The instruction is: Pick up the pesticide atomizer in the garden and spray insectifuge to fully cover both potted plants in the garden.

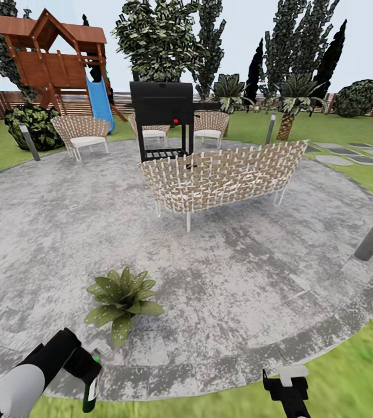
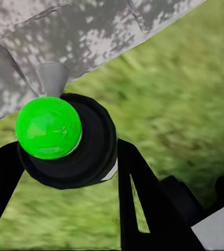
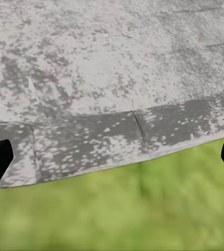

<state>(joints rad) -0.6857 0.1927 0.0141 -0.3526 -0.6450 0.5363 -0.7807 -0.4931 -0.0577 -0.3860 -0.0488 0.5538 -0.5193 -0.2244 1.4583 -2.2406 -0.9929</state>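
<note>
The left gripper (image 1: 92, 377) is clenched on the pesticide atomizer (image 2: 65, 140), which in the left wrist view is a dark round body with a bright green cap, held over the lawn (image 2: 185, 104) at the edge of the stone patio (image 1: 239, 278). The right gripper (image 3: 112, 157) hangs released, fingers wide apart, above the patio rim. One potted plant (image 1: 122, 296) stands on the patio just beyond the left gripper; a wicker sofa (image 1: 221, 174) and a black grill (image 1: 162, 119) stand farther back.
</note>
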